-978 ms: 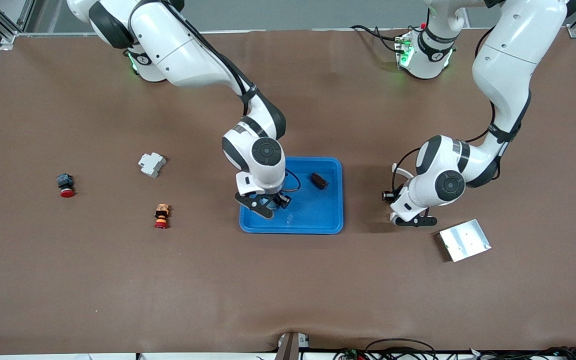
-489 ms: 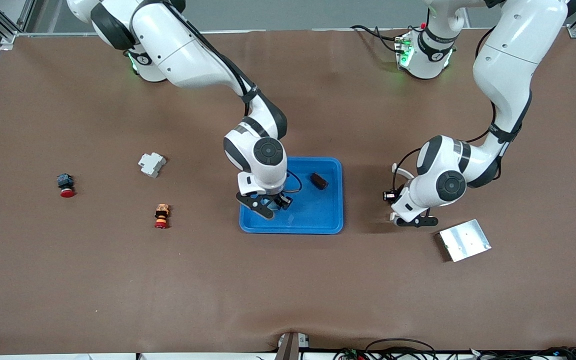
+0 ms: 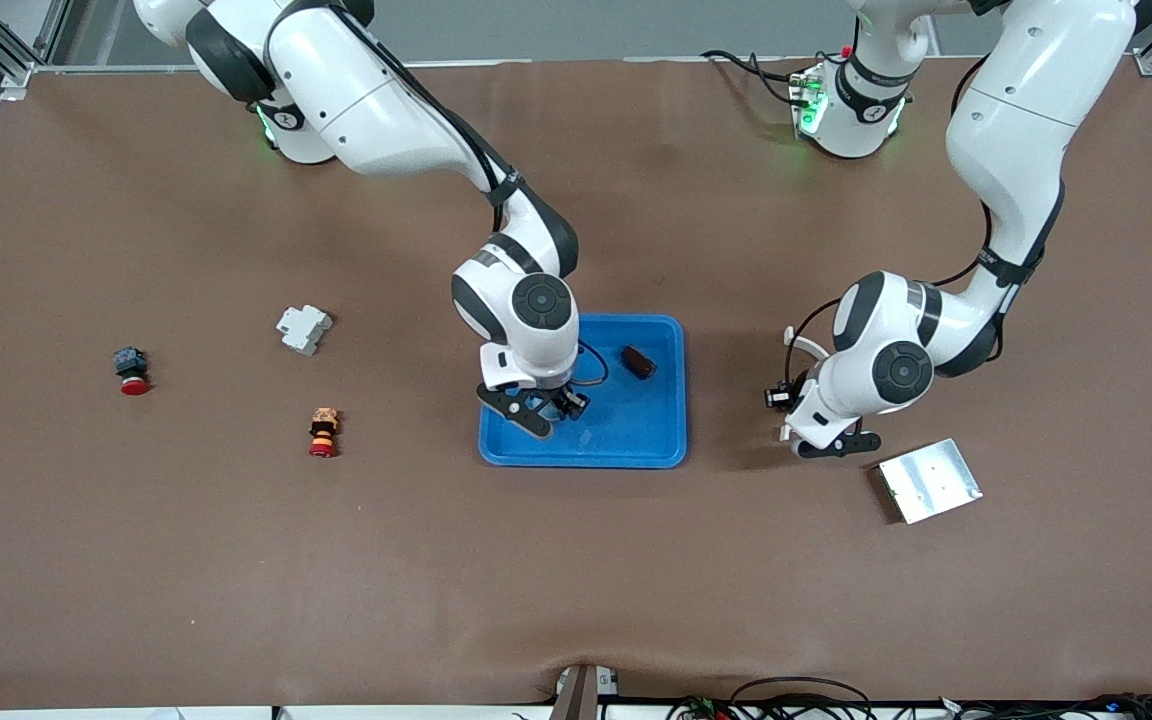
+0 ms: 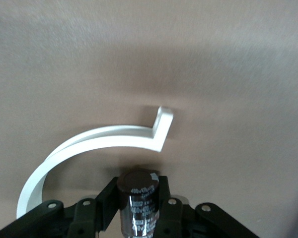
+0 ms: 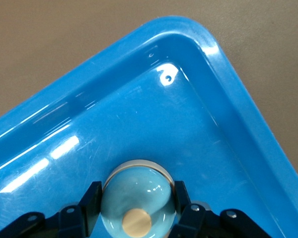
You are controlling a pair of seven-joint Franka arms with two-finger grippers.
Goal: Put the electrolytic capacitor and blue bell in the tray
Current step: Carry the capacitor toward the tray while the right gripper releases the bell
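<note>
The blue tray (image 3: 636,440) lies mid-table. My right gripper (image 3: 541,405) is low over its corner nearest the right arm's end and is shut on the blue bell (image 5: 139,191), a pale blue dome with a tan button on top; its fingers (image 5: 92,196) press both flanks. The tray's floor and rim (image 5: 154,54) fill the right wrist view. My left gripper (image 3: 831,445) is over the table by a white curved hook, between the tray and a silver plate. It is shut on the electrolytic capacitor (image 4: 138,196), a dark printed cylinder. In the front view the capacitor shows small and dark at the fingers.
A small dark cylinder (image 3: 638,361) lies in the tray toward the robots. The silver metal plate (image 3: 928,480) lies beside my left gripper. Toward the right arm's end sit a grey-white module (image 3: 304,328), an orange-and-red button (image 3: 323,432) and a black-and-red button (image 3: 131,371).
My right gripper has drifted a little farther in over the tray with the bell. The left hand has shifted very slightly with the capacitor in it.
</note>
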